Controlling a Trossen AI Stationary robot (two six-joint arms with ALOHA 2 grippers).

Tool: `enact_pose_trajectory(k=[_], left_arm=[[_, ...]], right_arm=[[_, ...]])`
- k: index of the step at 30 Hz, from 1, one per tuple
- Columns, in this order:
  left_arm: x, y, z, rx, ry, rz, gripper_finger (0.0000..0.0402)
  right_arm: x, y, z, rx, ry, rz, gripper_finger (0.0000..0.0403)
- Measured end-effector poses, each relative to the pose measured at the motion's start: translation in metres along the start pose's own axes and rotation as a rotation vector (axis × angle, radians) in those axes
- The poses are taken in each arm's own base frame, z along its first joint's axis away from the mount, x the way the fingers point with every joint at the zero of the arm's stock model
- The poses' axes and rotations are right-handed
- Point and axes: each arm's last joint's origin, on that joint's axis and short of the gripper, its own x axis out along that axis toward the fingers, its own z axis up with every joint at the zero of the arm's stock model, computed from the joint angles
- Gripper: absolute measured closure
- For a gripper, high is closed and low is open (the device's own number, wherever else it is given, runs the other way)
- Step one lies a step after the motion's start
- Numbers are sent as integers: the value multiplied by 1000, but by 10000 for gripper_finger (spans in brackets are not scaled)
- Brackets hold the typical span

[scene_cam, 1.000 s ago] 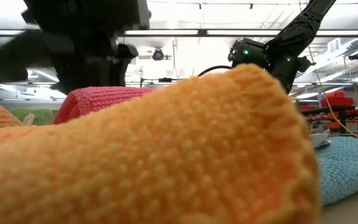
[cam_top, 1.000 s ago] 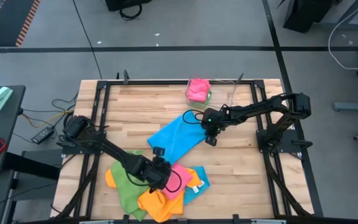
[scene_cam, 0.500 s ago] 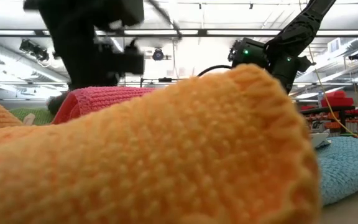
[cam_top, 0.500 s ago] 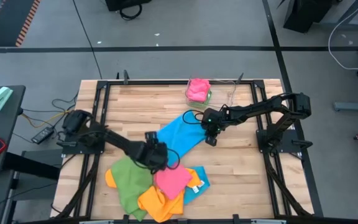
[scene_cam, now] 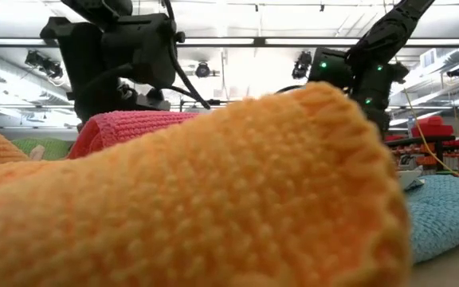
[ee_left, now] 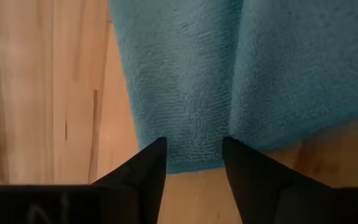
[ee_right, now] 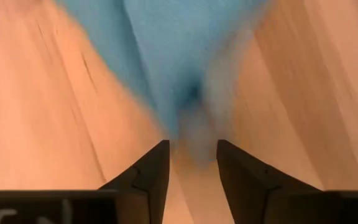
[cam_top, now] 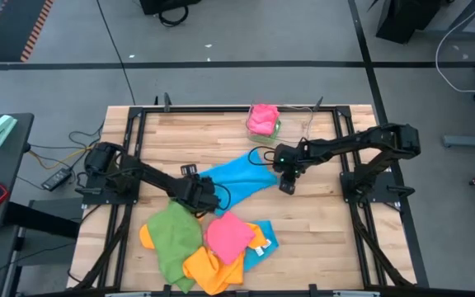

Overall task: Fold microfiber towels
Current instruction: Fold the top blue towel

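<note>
We count two dark six-joint arms over the slatted wooden table, each carrying one two-finger gripper.

The sky-blue microfiber towel lies stretched across the middle of the table, bunched and creased along its length. The left gripper sits at the end of this towel nearest the pile. In the left wrist view its fingers stand parted on either side of the towel's hem, with cloth between them; we cannot tell whether they press on it. The right gripper sits at the opposite end of the same towel. In the right wrist view its fingers stand parted with a blurred corner of blue cloth just ahead of the gap; we cannot tell whether the cloth is pinched.

At the front of the table we count one heap of loose towels: one green microfiber towel, one pink microfiber towel, one orange microfiber towel beneath them, and one second blue towel showing at the heap's right edge. The heap lies just beside the left gripper.

One crumpled pink cloth rests at the far edge of the table, well apart from both grippers. In the low view, orange cloth fills most of the frame.
</note>
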Motion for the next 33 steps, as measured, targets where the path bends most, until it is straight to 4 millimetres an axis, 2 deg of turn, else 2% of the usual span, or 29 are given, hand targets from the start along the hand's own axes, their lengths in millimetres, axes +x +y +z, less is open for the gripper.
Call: enact_pose_trajectory(k=[8,14,18,22,29,33], left_arm=[[-2,-1,-1,26,-2,-4,237],[-19,3,1,47,-35,-24,237],[-32,9,-2,90,-49,-24,237],[-34,10,-6,223,-31,-13,231],[-30,11,-3,596,-29,-6,181],[-26,14,4,713,-64,-19,156]], right_arm=[[-25,1,-2,-16,-82,-43,258],[-32,12,18,-132,-318,3,258],[-27,26,35,-226,-476,40,258],[-15,39,42,-289,-549,71,258],[7,55,41,-339,-540,88,258],[11,58,40,-353,-536,69,258]])
